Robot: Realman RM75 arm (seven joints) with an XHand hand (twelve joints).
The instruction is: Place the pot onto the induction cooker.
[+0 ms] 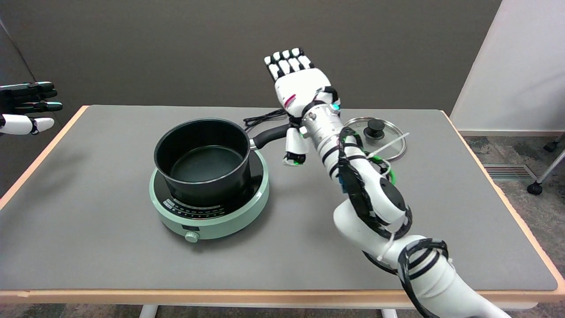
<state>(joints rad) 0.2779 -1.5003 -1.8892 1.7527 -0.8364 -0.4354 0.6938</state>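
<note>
So the right hand is up in the air with its fingers stretched out straight and packed side by side, pointing up and away from the camera. The thumb hangs down on its own, well apart from the rest. It's holding nothing, fully open. The thumb tip sits just beside the end of the pot's handle, but I honestly can't tell whether they touch or there's a small gap.

The pot is below and to the left of the hand, sitting right on top of the induction cooker. It's a black, straight-walled saucepan with a thin shiny metal rim and a dark matte inside, and there's nothing in it. Its black stick handle points back toward the hand's thumb.

The cooker under it is a round, low puck shape with a pale mint green plastic-looking body, a glossy black top with small white markings along the front edge, and a little round knob at the front. Its black power cord lies coiled on the table just under the hand.

To the right of the wrist there's a glass lid with a metal rim and a black knob on top, lying flat on the table.

Everything sits on a grey matte mat over a table with a light wood edge.
</note>
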